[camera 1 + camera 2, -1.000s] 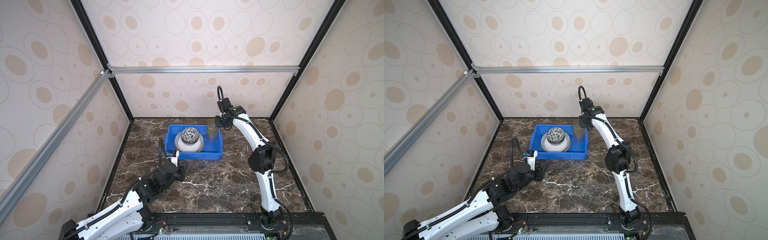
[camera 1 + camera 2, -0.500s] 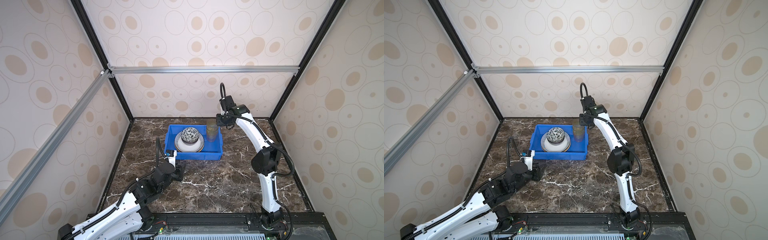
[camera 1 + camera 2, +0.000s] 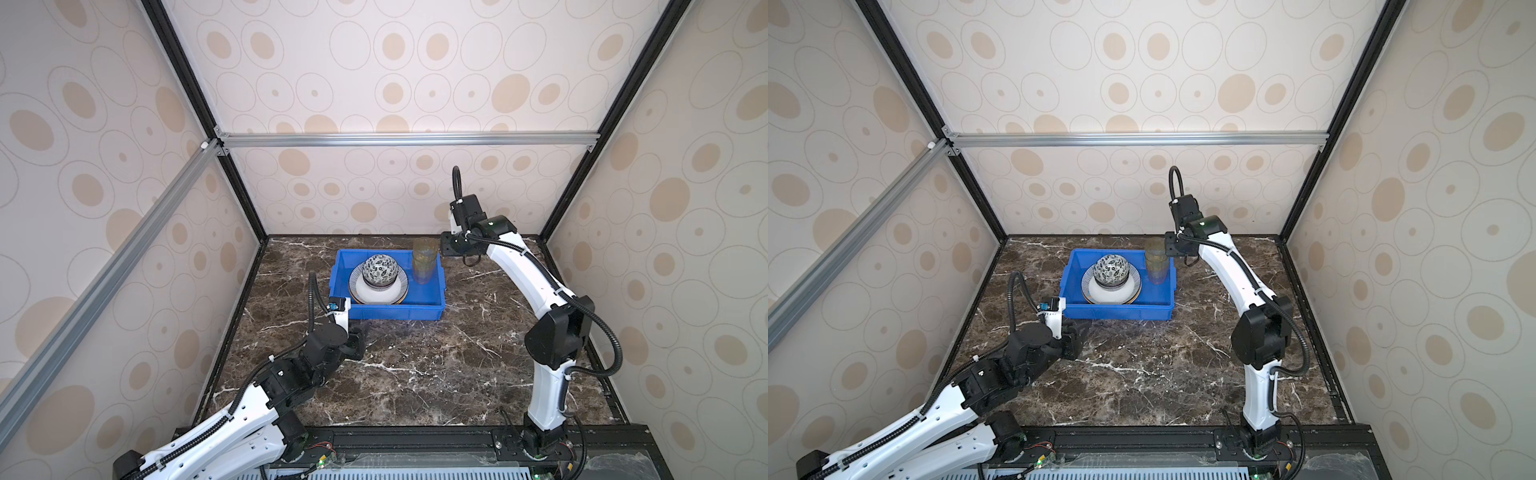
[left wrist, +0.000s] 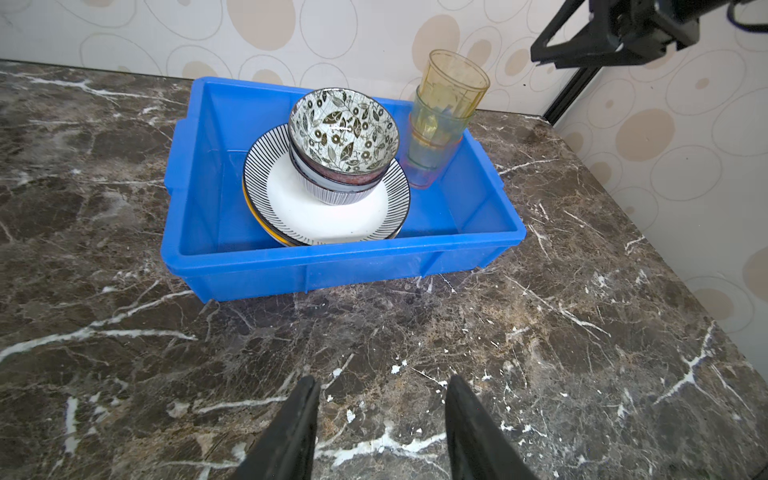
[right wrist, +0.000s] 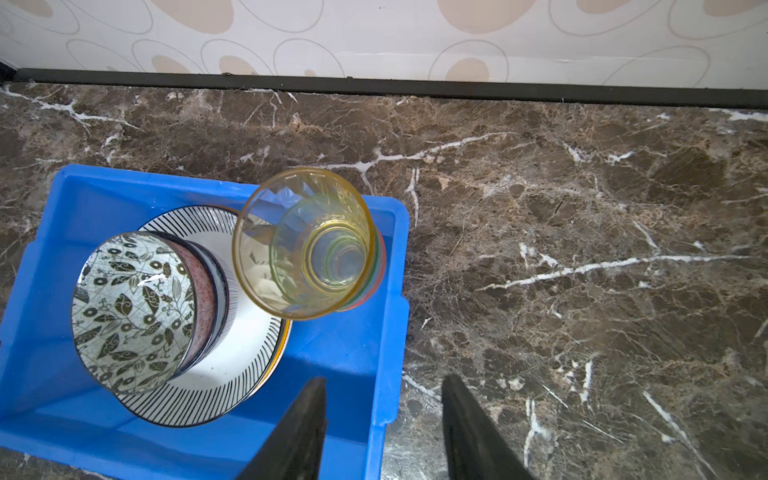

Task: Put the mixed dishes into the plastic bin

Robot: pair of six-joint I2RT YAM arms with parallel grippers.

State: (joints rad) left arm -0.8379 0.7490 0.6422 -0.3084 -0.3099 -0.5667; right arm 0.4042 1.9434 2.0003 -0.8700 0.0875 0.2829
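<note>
Right claw hangs part open and empty over the rim of the blue bin, near the tall nested tumbler stack in its corner; left claw, likewise parted and empty, hovers well above the desk. Plates and bowls sit stacked inside the bin. A sideways sweep of the right arm could clip the tumblers, whose yellow top looks askew, and topple them

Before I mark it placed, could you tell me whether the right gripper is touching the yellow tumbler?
Apart. The left wrist view shows bare wall between the right gripper and the yellow tumbler.
</note>
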